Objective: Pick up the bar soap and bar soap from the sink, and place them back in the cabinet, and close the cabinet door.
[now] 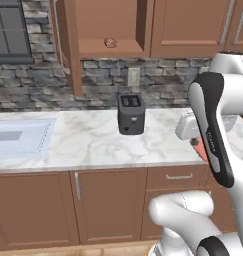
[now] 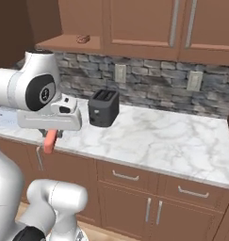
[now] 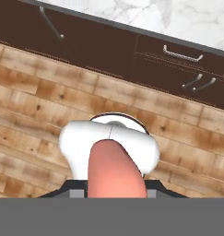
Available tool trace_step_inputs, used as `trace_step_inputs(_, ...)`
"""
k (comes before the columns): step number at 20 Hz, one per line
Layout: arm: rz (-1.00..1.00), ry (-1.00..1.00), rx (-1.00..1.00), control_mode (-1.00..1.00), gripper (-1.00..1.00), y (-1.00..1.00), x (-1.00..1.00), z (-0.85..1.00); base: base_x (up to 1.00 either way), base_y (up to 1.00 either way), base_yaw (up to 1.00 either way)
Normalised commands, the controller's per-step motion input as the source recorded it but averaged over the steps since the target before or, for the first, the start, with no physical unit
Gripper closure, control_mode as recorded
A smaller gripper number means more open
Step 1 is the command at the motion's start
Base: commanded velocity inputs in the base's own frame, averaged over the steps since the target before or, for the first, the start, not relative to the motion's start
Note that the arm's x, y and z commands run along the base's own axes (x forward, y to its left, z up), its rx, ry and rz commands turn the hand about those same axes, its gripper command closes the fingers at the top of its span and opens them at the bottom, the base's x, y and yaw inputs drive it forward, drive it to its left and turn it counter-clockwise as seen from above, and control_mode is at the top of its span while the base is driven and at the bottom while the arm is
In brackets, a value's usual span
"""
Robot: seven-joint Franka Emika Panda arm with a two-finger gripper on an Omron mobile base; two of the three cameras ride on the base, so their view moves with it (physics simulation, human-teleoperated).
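The arm (image 1: 213, 130) is built of glossy white rounded links with dark grey-black joint bands, one long black strip along the forearm carrying small pale lettering, a round dark cap on its wrist joint (image 2: 43, 92), and a boxy white hand (image 2: 50, 117).

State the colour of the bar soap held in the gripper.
Bright orange-red; the bar soap shows best in the right base view, below the gripper.

A white marble table (image 1: 93, 145) runs beneath a stone backsplash, carrying a black two-slot toaster (image 1: 131, 114) standing upright near the wall. The pale sink (image 1: 20, 137) is set into the table's far left end. On the open cabinet shelf (image 1: 110, 51) above rests one small tan-brown bar soap (image 1: 110, 43).
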Motion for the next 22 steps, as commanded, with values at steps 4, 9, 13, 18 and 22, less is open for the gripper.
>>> trace_step_inputs(4, 0.0, 0.0, 0.0, 1.0, 1.0, 0.0, 0.0, 0.0, 0.61, -0.03, 0.15)
trace_step_inputs(9, 0.0, 0.0, 0.0, 1.0, 1.0, 0.0, 0.0, 0.0, 0.42, -0.02, 0.18)
trace_step_inputs(13, 0.0, 0.0, 0.0, 1.0, 1.0, 0.0, 0.0, 0.0, 0.14, 0.0, 0.19)
trace_step_inputs(18, 0.0, 0.0, 0.0, 1.0, 1.0, 0.0, 0.0, 0.0, 0.21, 0.03, 0.17)
trace_step_inputs(22, 0.0, 0.0, 0.0, 1.0, 1.0, 0.0, 0.0, 0.0, 0.34, 0.04, 0.13)
